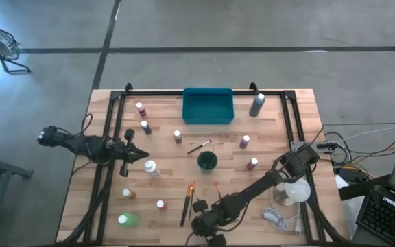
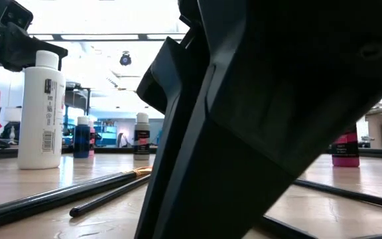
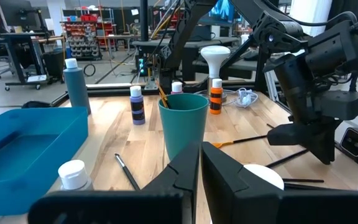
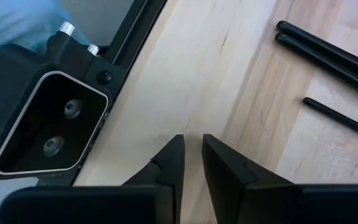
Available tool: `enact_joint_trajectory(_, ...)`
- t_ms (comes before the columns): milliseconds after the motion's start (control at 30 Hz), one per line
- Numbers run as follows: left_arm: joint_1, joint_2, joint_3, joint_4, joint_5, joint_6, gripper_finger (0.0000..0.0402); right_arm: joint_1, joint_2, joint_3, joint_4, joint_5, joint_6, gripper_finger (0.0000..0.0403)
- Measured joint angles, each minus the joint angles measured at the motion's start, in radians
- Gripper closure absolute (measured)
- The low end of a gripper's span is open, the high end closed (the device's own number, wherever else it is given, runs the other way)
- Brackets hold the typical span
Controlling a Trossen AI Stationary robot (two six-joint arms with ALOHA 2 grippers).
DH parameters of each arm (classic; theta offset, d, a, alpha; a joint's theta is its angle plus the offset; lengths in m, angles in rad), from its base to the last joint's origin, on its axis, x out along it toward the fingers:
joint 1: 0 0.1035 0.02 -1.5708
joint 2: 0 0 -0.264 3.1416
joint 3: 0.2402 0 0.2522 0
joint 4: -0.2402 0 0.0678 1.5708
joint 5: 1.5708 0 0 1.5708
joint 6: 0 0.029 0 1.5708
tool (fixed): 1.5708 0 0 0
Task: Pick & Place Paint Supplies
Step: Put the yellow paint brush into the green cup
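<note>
Paintbrushes (image 1: 186,204) lie loose on the table's (image 1: 280,134) near edge, just left of the right gripper (image 1: 201,225), whose narrow jaws hold nothing; the left gripper (image 1: 145,155), closed and empty, hovers by a white bottle (image 1: 151,168).

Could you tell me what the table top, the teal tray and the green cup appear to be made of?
Table top: pale wood planks, visible grain and seams, light sheen. Teal tray: probably moulded plastic, uniform colour, smooth walls. Green cup: likely plastic, thin rim, matte.
</note>
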Motion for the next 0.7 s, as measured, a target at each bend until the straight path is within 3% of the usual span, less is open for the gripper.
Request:
enact_joint_trajectory(500,0.000,0.000,0.000,0.000,0.000,0.000,0.0376,0.010,0.001,0.001,-0.029,-0.028,0.026,0.0301)
enact_joint_trajectory(700,0.000,0.000,0.000,0.000,0.000,0.000,0.0376,0.015,0.000,0.001,-0.048,-0.031,0.026,0.0308)
